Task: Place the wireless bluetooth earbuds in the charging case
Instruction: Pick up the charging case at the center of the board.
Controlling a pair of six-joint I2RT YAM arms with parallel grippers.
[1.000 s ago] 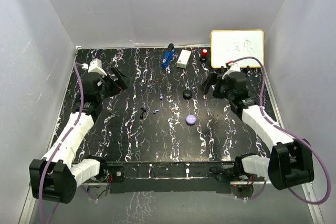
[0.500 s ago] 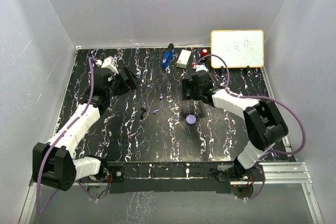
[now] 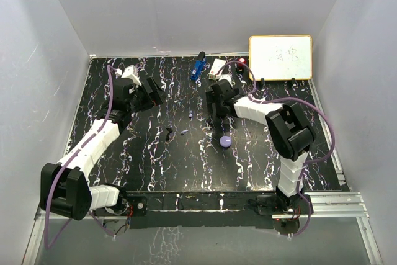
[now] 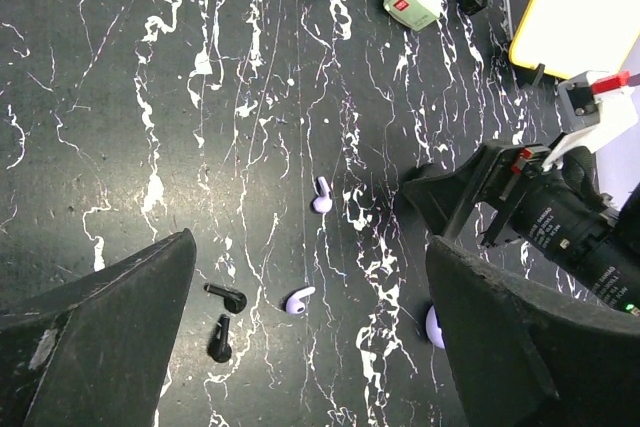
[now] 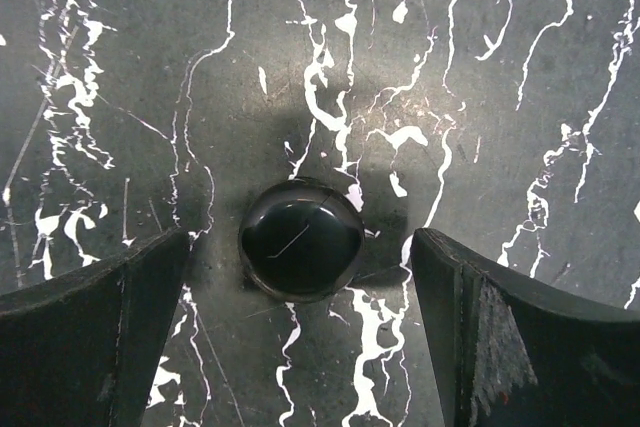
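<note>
Swung leftward, right end effector (image 3: 214,108) straddles black charging case (image 5: 301,239)

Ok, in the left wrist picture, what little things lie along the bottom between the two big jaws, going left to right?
two black earbuds → light purple earbud → round purple case, peeking out beside the right-hand jaw

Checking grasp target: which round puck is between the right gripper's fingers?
The glossy black round puck, centred between the right gripper's fingers; the lavender round puck lies apart.
</note>
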